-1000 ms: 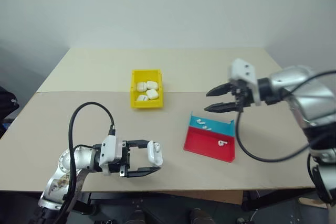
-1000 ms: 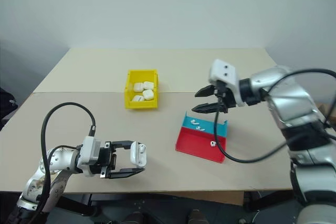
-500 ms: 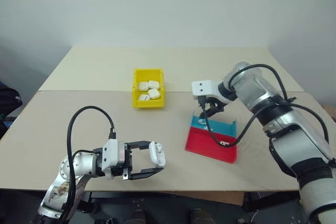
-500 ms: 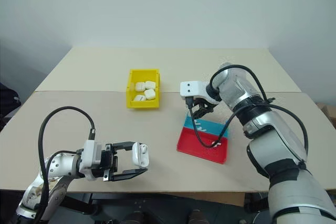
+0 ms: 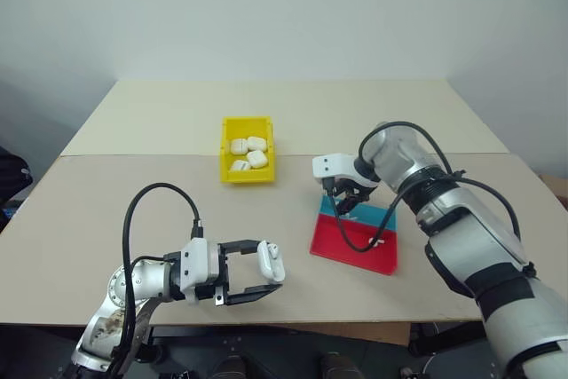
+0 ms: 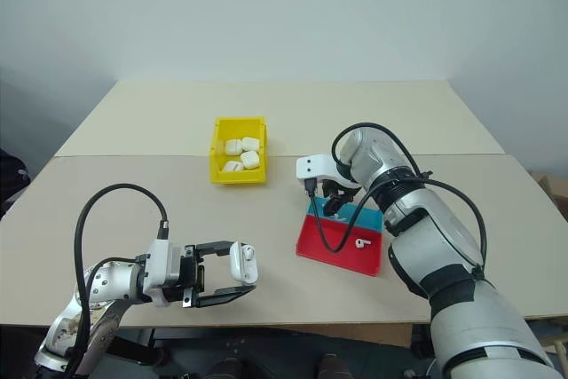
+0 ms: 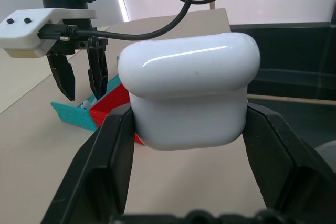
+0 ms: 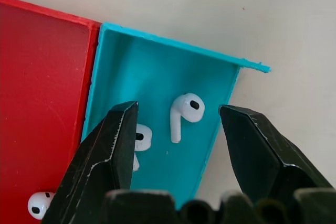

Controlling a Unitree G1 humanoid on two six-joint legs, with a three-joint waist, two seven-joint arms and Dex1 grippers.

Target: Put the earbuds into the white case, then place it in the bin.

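Jaws of the right gripper (image 8: 176, 145) stood apart, pointing down over the teal end of the tray (image 5: 377, 219), straddling 1 earbud (image 8: 182, 113); a 2nd (image 8: 140, 139) lay just beside the left finger and a 3rd (image 8: 38, 204) on the red part. Left gripper (image 7: 189, 145) clamped the white case (image 7: 189, 85) (lid seemingly open) low over the table (image 5: 106, 193). Picking an earbud looked to be the step in hand; next called for lowering and pinching it. Yellow bin (image 5: 224, 144) held several cases, close together.
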